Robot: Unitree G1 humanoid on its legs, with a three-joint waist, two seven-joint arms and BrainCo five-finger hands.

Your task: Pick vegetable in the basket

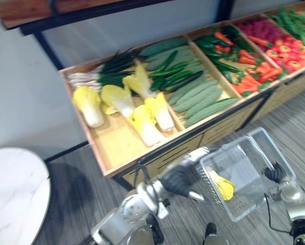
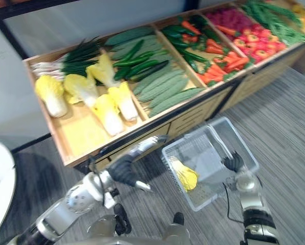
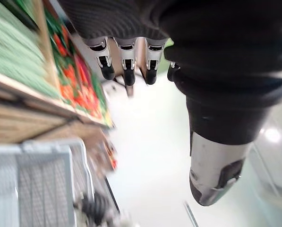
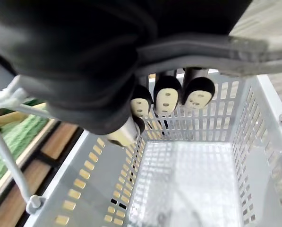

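Observation:
A clear grey plastic basket [image 1: 281, 155] hangs in front of the wooden vegetable stand [image 1: 116, 148]. My right hand [image 1: 275, 173] is shut on its handle [image 4: 197, 52], with the fingers [image 4: 166, 99] curled under the bar. One yellow-leafed cabbage [image 1: 223, 187] lies in the basket's near-left corner. My left hand [image 1: 179, 179] hovers just left of the basket, below the stand's front edge. Its fingers [image 3: 126, 71] are straight and hold nothing. Several more cabbages [image 1: 142, 112] lie in the stand's left compartment.
The stand also holds scallions [image 1: 106, 69], cucumbers [image 1: 172, 71], ridged green gourds [image 1: 198, 99], carrots and peppers [image 1: 254, 71], and red and green produce [image 1: 285, 35] at the far right. A round white table [image 1: 14, 194] stands at the lower left on grey floor.

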